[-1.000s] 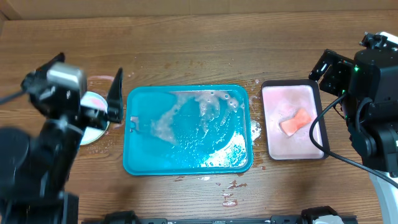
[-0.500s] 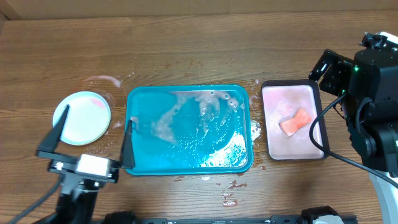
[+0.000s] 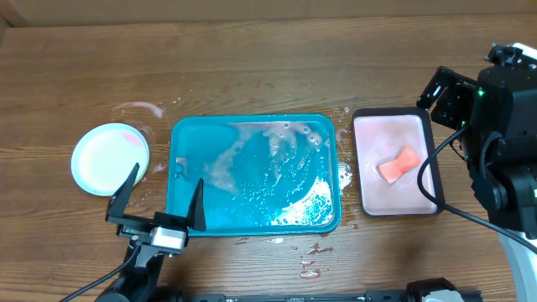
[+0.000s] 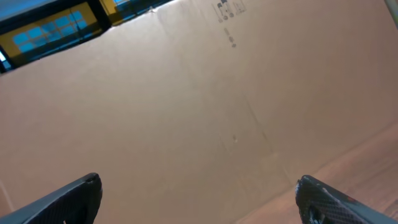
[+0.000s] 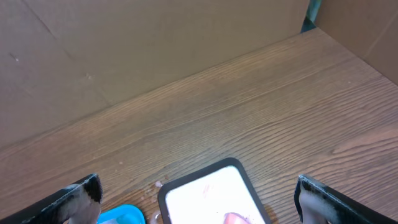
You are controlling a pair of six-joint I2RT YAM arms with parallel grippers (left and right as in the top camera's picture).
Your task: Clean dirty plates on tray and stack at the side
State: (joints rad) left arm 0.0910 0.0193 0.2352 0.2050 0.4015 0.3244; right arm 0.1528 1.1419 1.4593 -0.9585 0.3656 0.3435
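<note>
Plates (image 3: 105, 161) sit on the worktop (image 3: 268, 67) near the left side of the tray (image 3: 260, 193), outside its rim and not touching it. From above only the top pale disc shows, with a pink smear near its upper edge, so I cannot tell how many lie beneath. Set aside there, they leave the tray holding only foamy water (image 3: 277, 147). Left tool (image 3: 161, 201) hangs over the tray's near-left corner, fingers spread wide and pinching nothing, close to the stack but clear of it. Right tool (image 5: 198, 190) is likewise spread and empty, poised beyond the small pink tray (image 3: 355, 168), where the orange sponge (image 3: 399, 164) lies within reach for wiping. I judge the stacking done or nearly so.
</note>
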